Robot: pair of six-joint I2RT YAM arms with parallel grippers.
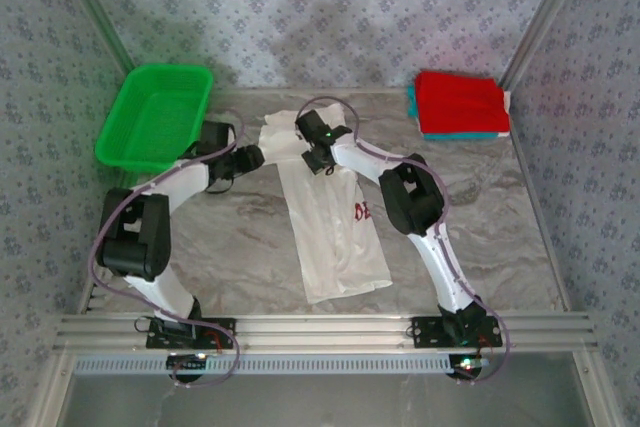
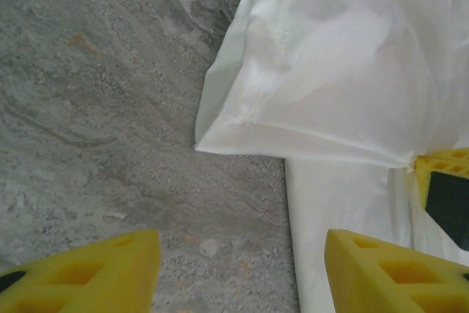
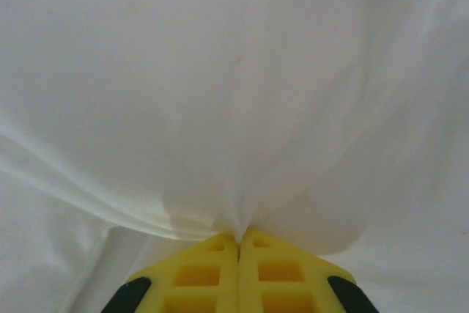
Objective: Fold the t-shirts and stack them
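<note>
Your right hand point(image 3: 239, 243) is clamped shut on a pinch of the white t-shirt point(image 1: 335, 232). In its wrist view the two yellow fingers point(image 3: 198, 278) meet, with a fold of white cloth gathered between their tips and creases fanning away from the pinch. From above, that hand sits on the far end of the shirt.

The shirt lies in the middle of the surface point(image 1: 240, 247) as a long, narrow strip. It runs from the far end, slightly left, to the near end, slightly right. A bit of its red print point(image 1: 362, 212) shows at the right edge about halfway along. One sleeve sticks out to the left at the far end.

Your left hand point(image 2: 242, 276) is just left of that far end, beside the sleeve. Its yellow fingers point(image 2: 80, 273) stand well apart and grip nothing. Between them you see bare marbled surface and the shirt's left edge. Ahead of it the sleeve lies flat with its hemmed edge on the surface. At the right edge of that wrist view, a yellow fingertip of the right hand rests against the cloth.

In the far right corner the red shirt point(image 1: 462, 102) lies folded on top of the teal shirt point(image 1: 455, 135), well apart from the white one. The green basket point(image 1: 155, 117) is at the far left, beyond your left arm.
</note>
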